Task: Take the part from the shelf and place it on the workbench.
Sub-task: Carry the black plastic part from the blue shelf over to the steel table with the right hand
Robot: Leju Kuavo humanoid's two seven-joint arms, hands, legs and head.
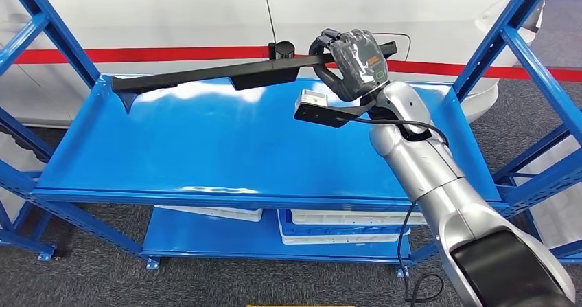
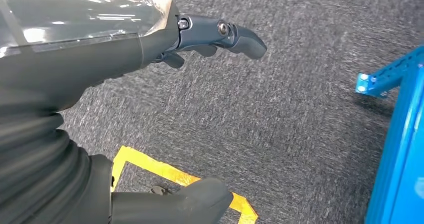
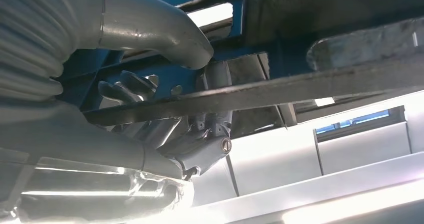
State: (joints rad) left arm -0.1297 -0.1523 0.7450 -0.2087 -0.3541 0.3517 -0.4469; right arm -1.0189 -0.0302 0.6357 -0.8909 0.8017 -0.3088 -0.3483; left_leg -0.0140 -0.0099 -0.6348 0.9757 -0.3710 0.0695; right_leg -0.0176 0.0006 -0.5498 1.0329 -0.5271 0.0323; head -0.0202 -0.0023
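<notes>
Head view gives you the blue shelf [image 1: 206,149] across most of the frame, its upper deck bare and glossy, with slanted blue posts at both sides. Behind it you see a white car body [image 1: 171,18] with a red barrier belt stretched in front of it. Grey carpet [image 1: 89,279] lies under and around the shelf.

Your right arm [image 1: 439,183] rises from the lower right, silver and jointed, with a black cable looped along it. On the lower deck you have white trays [image 1: 343,218] lying flat, one at the left and a stack to the right of it.

The part [image 1: 206,73], a long black bar with a wider wedge at its left end, sits above the rear of the upper deck, tilted slightly up toward the right. Your right hand [image 1: 353,60] grips it near its right end, fingers wrapped round the bar; the right wrist view shows the bar [image 3: 280,91] crossing between thumb and fingers [image 3: 210,134].

Your left hand [image 2: 100,103] hangs over the carpet with fingers apart, holding nothing, beside a yellow floor line [image 2: 165,171] and a blue shelf foot [image 2: 375,81].
</notes>
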